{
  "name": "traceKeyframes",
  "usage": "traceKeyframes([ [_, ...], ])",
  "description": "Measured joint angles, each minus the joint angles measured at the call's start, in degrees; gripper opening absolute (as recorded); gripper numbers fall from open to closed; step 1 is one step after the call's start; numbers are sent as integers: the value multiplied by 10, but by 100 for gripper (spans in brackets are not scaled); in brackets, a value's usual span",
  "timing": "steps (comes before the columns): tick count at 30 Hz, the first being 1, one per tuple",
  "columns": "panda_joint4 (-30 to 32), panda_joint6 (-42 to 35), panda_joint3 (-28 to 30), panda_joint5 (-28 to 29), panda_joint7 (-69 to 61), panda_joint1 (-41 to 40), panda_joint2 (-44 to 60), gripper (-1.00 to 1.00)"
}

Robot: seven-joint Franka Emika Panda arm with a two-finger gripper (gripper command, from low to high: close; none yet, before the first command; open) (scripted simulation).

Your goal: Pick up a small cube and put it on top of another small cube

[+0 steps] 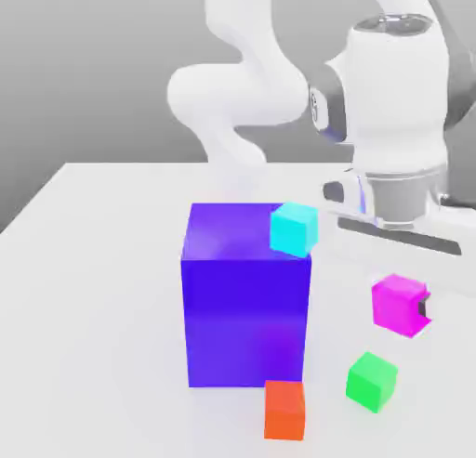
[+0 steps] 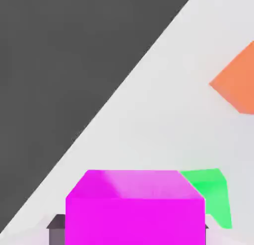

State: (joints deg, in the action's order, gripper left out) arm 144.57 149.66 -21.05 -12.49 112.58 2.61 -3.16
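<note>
A white robot arm reached down over the exterior view's right side of a pale tabletop, its gripper closed on a small magenta-pink cube. The cube sat squarely between the two fingertips, one at either side, as the hand view showed, with a dark fingertip also visible against its flank in the exterior view. The claw's prize was lifted toward the hand camera, partly covering a green cube from that angle

In the exterior view, the green cube appeared below the magenta-pink one and apart from it, turned with a corner forward. A red-orange cube lay a little to the exterior view's left of the green cube, just in front of the big blue-violet block. Whether that cube touched the block could not be told

The block, by far the largest of the colored pieces, stood upright, well forward of the tabletop's far edge and well in from its edge on the exterior view's left. A cyan cube appeared at the block's upper corner on the exterior view's right, though whether it rested there could not be told. In the hand view, a straight edge of the tabletop ran diagonally past a dark gray expanse
</note>
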Motion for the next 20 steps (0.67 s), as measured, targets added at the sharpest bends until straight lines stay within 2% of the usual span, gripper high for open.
traceKeyframes([
  [5, 27, 11, -24, 54, 218, 29, 18, -100],
  [8, 46, 20, -13, 102, 346, 51, 39, -100],
  [17, 49, 107, 50, 220, 455, 53, 145, -100],
  [18, 48, 116, 56, 228, 462, 57, 156, 100],
  [20, 48, 116, 56, 228, 462, 57, 156, 100],
])
